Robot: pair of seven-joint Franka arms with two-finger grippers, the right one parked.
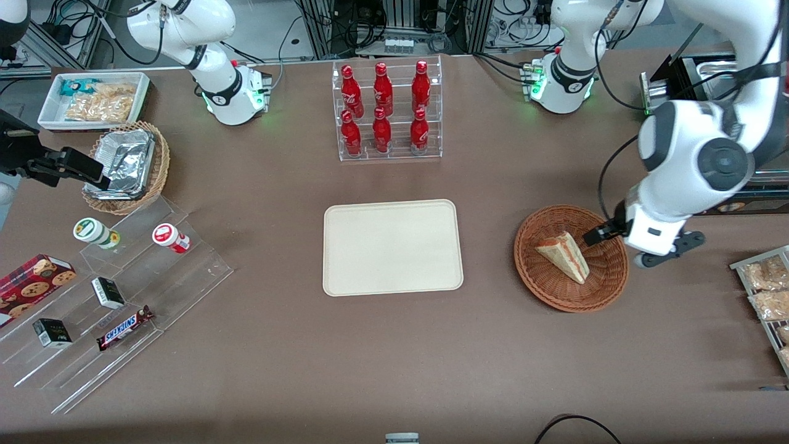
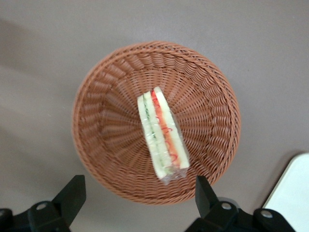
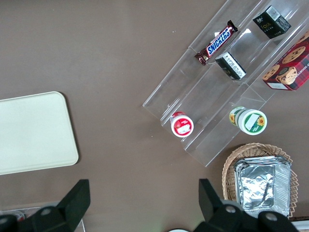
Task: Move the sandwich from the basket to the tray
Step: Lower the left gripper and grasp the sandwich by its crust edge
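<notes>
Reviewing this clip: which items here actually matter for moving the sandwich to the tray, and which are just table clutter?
Part of the job:
sandwich, lying in the basket
tray, nothing on it
gripper, open, above the basket

Just lying about:
rack of red bottles
foil-lined basket
bin of snack packets
Snickers bar
cookie box

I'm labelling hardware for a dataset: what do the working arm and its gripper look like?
The left arm has glossy white rounded shells, dark grey circular joint caps, black cables and a green-lit base. Its gripper has a white body and black wedge-shaped fingers, above the reddish-brown wicker basket.
</notes>
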